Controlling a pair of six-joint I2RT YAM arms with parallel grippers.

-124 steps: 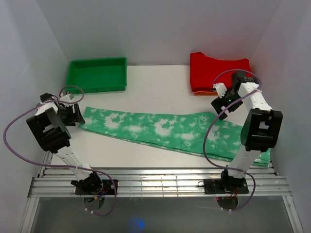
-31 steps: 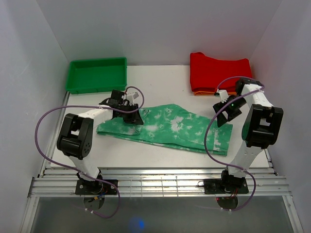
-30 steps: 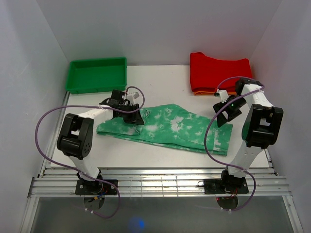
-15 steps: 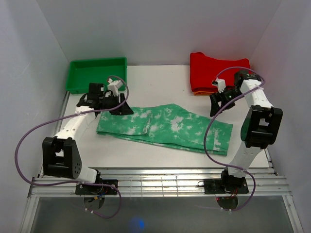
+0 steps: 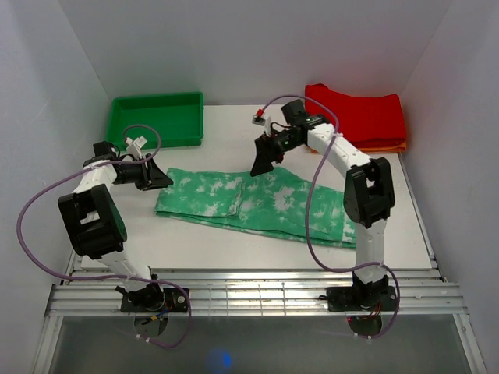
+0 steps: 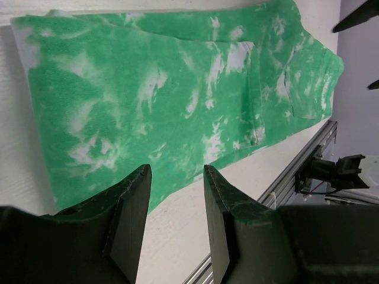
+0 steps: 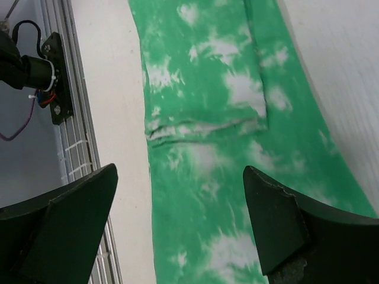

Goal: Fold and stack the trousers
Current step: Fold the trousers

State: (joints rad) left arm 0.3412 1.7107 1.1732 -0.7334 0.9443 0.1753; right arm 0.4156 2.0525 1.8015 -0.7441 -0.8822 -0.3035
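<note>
Now my left pincer (image 5: 162, 180) and right pincer (image 5: 260, 164) hang released, trousers (image 5: 265, 204) folded-over just in front of the green tray (image 5: 156, 143); grabbing one layer only could undo the fold.

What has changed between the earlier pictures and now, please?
The trousers, earlier stretched out long, now lie folded shorter, both ends laid inward. The left gripper let the cloth go and drew back leftward, open and empty. The right gripper, open, swung from the right end toward the middle. The green tray and the red folded garment stayed in place.
</note>
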